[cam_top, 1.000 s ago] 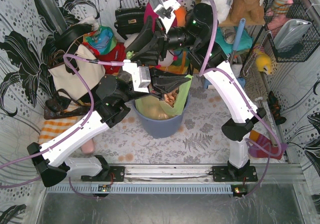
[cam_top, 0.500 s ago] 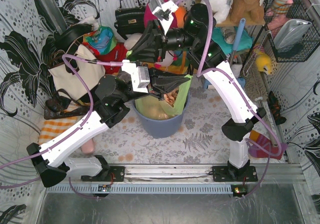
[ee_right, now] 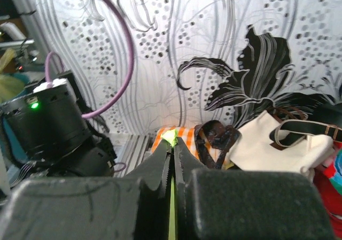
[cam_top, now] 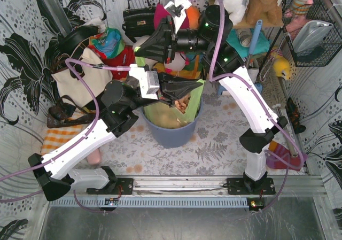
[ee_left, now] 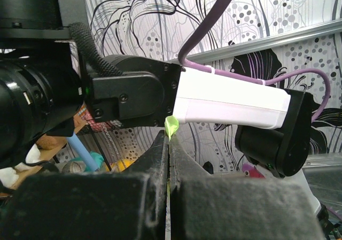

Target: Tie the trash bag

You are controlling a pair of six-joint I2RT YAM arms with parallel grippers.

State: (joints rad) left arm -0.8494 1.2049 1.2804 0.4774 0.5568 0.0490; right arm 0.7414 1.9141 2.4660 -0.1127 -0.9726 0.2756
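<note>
Left hand (ee_left: 169,144) and right hand (ee_right: 172,144) both clamped shut on bag (cam_top: 158,114) flaps; bag hangs below, right hand farther back, left nearer the bin (cam_top: 171,137)

We are closing the right gripper (ee_right: 172,145): its jaws, standing half apart a second ago, are now pressing together on a sliver of the trash bag (ee_right: 170,136). We are also carrying that gripper a little further back above the bin (cam_top: 171,136), its wrist camera moving with it.
</note>
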